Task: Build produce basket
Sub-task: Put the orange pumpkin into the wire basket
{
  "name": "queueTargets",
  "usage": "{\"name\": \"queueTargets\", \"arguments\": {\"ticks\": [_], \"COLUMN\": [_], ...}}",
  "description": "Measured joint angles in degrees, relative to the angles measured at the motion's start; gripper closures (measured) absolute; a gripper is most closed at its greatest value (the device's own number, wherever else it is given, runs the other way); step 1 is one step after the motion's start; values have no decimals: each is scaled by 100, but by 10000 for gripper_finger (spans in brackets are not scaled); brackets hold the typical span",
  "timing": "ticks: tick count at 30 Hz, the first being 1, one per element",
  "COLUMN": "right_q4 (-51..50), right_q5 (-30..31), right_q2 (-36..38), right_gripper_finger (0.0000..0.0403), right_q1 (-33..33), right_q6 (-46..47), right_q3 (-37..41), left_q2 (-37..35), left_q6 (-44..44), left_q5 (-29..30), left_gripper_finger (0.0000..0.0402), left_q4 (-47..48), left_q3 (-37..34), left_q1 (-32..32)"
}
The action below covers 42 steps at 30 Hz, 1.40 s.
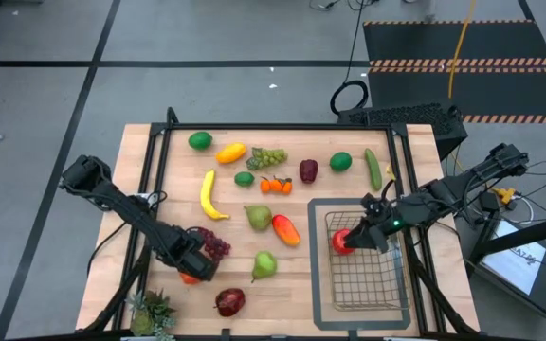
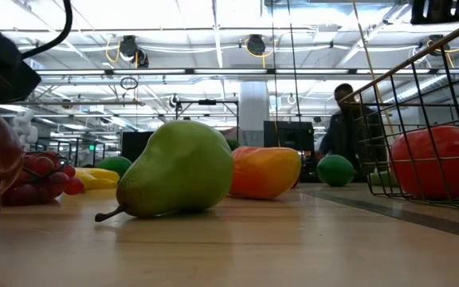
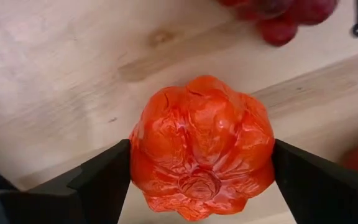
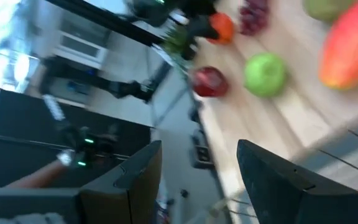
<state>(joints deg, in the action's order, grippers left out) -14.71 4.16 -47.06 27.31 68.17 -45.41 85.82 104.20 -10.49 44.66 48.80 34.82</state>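
Produce lies scattered over the wooden table: a banana point(image 1: 209, 196), green grapes point(image 1: 268, 156), a cucumber point(image 1: 373, 169), a green pear point(image 1: 264, 265), a red apple point(image 1: 229, 301). The wire basket point(image 1: 360, 279) stands at the near right, and a red fruit point(image 1: 342, 242) rests on its bottom by the far left corner. My left gripper point(image 1: 195, 269) points down over an orange-red ribbed fruit point(image 3: 201, 146) beside the red grapes point(image 1: 212, 244), shut on it. Above the basket's far end, my right gripper point(image 4: 199, 177) is open and empty. My left gripper has the orange-red ribbed fruit between its two fingers, which meet its two opposite sides point(image 3: 134, 163) at its widest part. The fingers come from above, pointing down. The fruit is held just above the table with its dimpled end up.
A spiky potted plant point(image 1: 152, 313) stands at the near left corner, close to my left arm. A flat grey tray point(image 1: 318, 284) lies under the basket. A mango point(image 2: 265, 171) and a pear point(image 1: 258, 217) lie mid-table. A person point(image 2: 349, 127) stands beyond the far edge.
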Motion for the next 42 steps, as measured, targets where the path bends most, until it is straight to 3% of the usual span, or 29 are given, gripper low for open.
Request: {"name": "queueTargets", "arguments": {"ticks": [9, 15, 25, 30, 35, 42], "right_q4": [1655, 1751, 1445, 1422, 1236, 1318], "right_q5": [20, -47, -263, -370, -1734, -3472], "right_q2": [331, 537, 554, 348, 67, -307], "right_gripper_finger": [200, 200, 200, 200, 200, 200], "right_q1": [-370, -876, -1799, -2594, -3664, -5299], "right_q6": [-453, -610, -2176, -1794, 375, 1045], "right_q3": [0, -2, -2, -2, -2, -7], "left_q2": [-152, -326, -352, -354, -354, -296], "left_q6": [-156, -604, -2524, -3552, -4754, -6269], "left_q5": [449, 923, 1066, 1113, 1478, 1930], "left_gripper_finger": [42, 52, 49, 47, 47, 46], "left_q4": [-896, -894, -901, -1264, -2080, -2950], "left_q3": [605, 1461, 2993, 3253, 3261, 3261], "left_q1": [-255, -584, -1875, -2686, -3301, -3995]}}
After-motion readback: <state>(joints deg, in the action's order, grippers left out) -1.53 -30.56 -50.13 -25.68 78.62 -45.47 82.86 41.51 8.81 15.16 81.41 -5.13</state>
